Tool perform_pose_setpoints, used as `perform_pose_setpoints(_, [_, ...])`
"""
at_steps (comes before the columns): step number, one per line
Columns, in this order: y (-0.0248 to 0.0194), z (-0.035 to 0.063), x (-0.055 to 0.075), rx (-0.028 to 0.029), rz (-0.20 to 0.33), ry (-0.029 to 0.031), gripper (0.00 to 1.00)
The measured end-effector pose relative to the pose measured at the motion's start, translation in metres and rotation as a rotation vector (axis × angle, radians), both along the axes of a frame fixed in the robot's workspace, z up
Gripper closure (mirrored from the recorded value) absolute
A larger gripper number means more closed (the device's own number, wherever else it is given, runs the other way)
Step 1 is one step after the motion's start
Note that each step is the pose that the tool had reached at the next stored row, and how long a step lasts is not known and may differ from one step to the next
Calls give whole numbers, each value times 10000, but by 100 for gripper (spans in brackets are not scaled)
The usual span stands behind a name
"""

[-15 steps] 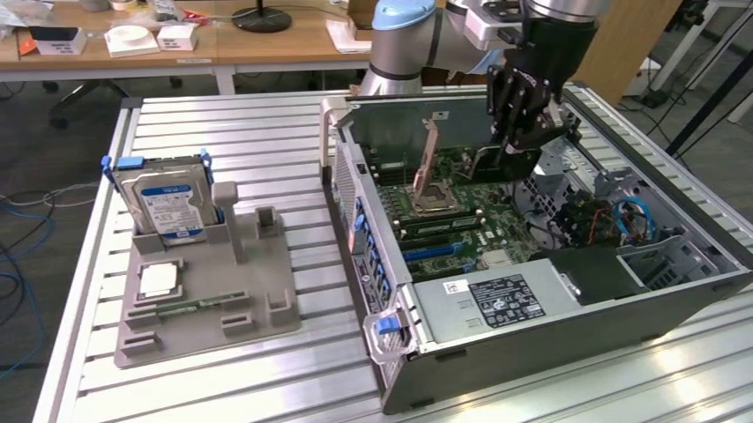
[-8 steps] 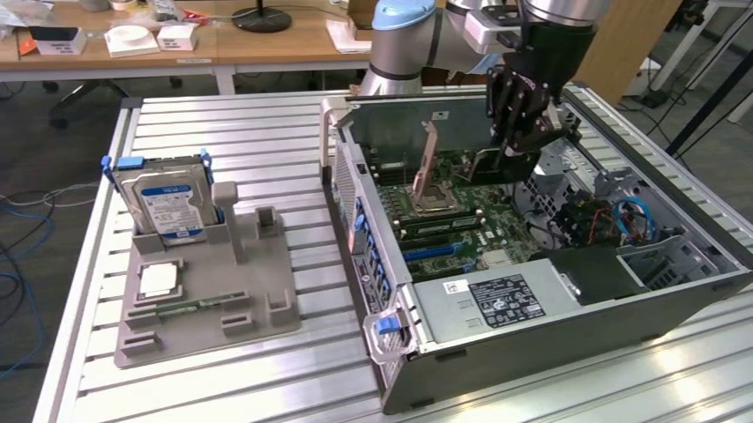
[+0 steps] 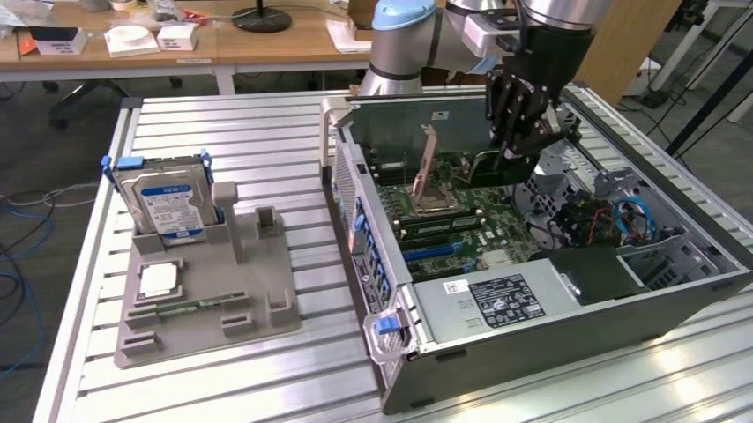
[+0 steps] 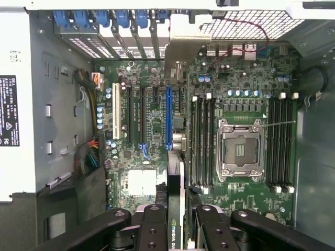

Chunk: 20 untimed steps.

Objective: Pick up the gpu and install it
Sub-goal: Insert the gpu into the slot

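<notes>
**GPU held over open case**

Gripper (image 3: 509, 145) part-closed, fingers (image 4: 152, 230) clamped on either face of the gpu (image 4: 174, 183), which is seen edge-on in the wrist view. Card hangs above the motherboard (image 4: 152, 104), at the far end of the case (image 3: 530, 370), not seated in a slot. Hard drive (image 3: 171, 198) stands in the tray (image 3: 206, 326), well apart at the exterior view's left.

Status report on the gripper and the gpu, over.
Gripper part-closed on gpu, above open case. Card edge-on over motherboard, not seated. Nothing seen between card and slots.
</notes>
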<state>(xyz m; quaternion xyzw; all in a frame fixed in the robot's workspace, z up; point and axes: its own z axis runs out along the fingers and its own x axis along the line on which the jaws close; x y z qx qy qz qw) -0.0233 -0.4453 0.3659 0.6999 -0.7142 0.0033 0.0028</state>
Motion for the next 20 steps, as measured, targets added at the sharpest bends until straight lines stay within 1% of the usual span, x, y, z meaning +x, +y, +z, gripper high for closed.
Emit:
perform_pose_setpoints(13, [-6, -54, -2, -8, 1, 1, 74])
perform_pose_setpoints(20, [-7, -87, -4, -20, 0, 1, 74])
